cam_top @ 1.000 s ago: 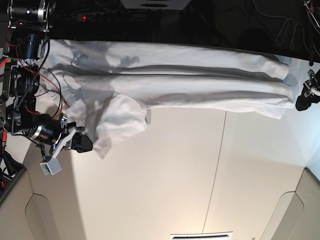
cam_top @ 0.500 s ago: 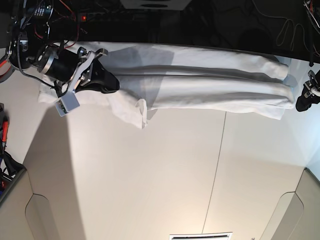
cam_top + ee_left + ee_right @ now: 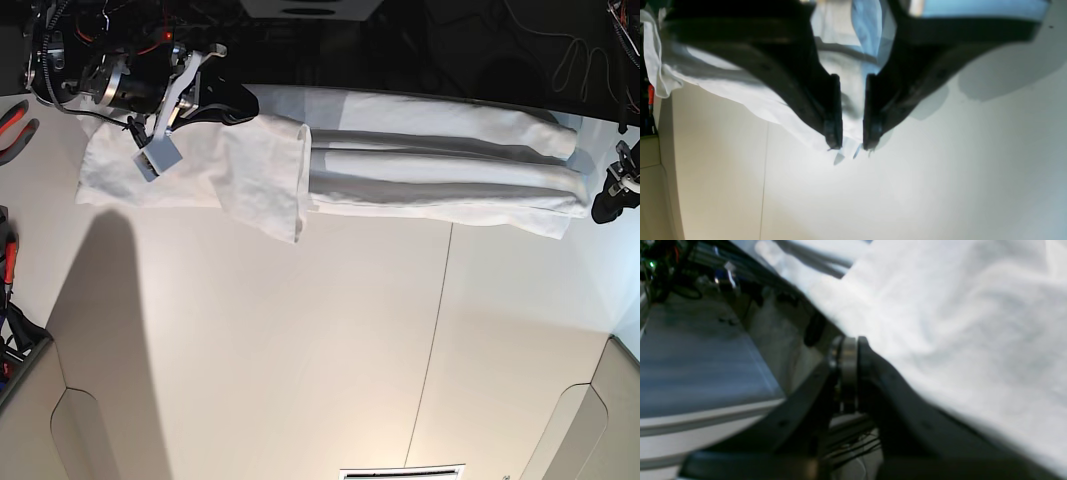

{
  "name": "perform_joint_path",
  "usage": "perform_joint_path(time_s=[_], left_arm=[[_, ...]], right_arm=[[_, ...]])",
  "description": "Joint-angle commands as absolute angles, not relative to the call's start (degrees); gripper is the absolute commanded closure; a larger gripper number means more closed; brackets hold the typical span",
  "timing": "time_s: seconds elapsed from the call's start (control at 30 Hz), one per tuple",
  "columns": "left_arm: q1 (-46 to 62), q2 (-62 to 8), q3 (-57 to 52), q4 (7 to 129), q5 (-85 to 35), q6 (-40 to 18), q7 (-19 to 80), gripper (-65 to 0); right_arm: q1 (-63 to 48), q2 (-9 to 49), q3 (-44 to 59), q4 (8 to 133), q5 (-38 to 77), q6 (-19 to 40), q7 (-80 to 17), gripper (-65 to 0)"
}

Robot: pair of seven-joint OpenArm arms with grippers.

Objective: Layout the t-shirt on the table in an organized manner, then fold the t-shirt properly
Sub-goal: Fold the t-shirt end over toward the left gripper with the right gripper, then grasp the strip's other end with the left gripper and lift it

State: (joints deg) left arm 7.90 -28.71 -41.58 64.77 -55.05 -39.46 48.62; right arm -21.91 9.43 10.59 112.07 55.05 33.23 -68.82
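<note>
**Shirt lies long along the back edge of the bench**

We see the white t-shirt (image 3: pixel 420 165) stretched out along the far edge of the bench (image 3: pixel 300 350). Near the far left corner, a part of it is folded over on top. Our right gripper (image 3: pixel 235 103) sits at that end, jaws shut tight, with cloth draped over one side; we cannot tell if it pinches the shirt. Our left gripper (image 3: pixel 852 146) rests at the shirt's other end, by the right edge, jaws narrow with a small gap, over the shirt's corner.
</note>
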Motion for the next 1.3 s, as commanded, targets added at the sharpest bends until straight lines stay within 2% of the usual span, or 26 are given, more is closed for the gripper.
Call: perform_joint_path(time_s=[0.0,0.27,0.6,0.63,0.7,0.73,0.9,1.03,1.07,1.13,1.17,1.27], left_arm=[[7.5,-30.2,-41.9,65.7,-56.4,-40.0,47.8,-14.9],[7.5,-30.2,-41.9,65.7,-56.4,-40.0,47.8,-14.9],[7.5,-30.2,-41.9,65.7,-58.1,-40.0,44.6,-14.9],[7.5,-30.2,-41.9,65.7,-58.1,-40.0,43.7,-14.9],[7.5,-30.2,-41.9,65.7,-58.1,-40.0,42.8,-14.9],[7.5,-30.2,-41.9,65.7,-58.1,-40.0,42.6,-14.9],[7.5,-30.2,-41.9,65.7,-58.0,-40.0,42.6,-14.9],[7.5,-30.2,-41.9,65.7,-58.0,-40.0,42.6,-14.9],[7.5,-30.2,-41.9,65.7,-58.1,-40.0,42.6,-14.9],[7.5,-30.2,-41.9,65.7,-58.1,-40.0,42.4,-14.9],[7.5,-30.2,-41.9,65.7,-58.1,-40.0,42.2,-14.9],[7.5,-30.2,-41.9,65.7,-58.1,-40.0,42.2,-14.9]], right_arm=[[-21.8,9.8,10.6,113.0,56.0,33.9,-68.2,0.0],[-21.8,9.8,10.6,113.0,49.9,33.8,-68.5,0.0],[-21.8,9.8,10.6,113.0,50.9,33.7,-71.4,0.0],[-21.8,9.8,10.6,113.0,51.4,33.7,-72.1,-3.6],[-21.8,9.8,10.6,113.0,53.1,33.8,-72.8,-17.0],[-21.8,9.8,10.6,113.0,54.3,33.9,-72.8,-19.2],[-21.7,9.8,10.6,114.1,66.2,35.2,-76.6,-18.9],[-20.6,9.3,10.6,119.1,66.5,35.2,-74.7,-17.8],[-19.9,9.1,10.6,120.1,64.8,35.2,-72.6,-14.7],[-18.0,7.9,10.6,121.0,59.8,35.1,-67.4,-3.3],[-16.8,7.0,10.6,120.9,56.9,34.9,-65.0,0.0],[-13.8,4.4,10.6,118.8,51.6,34.3,-61.0,0.0]])
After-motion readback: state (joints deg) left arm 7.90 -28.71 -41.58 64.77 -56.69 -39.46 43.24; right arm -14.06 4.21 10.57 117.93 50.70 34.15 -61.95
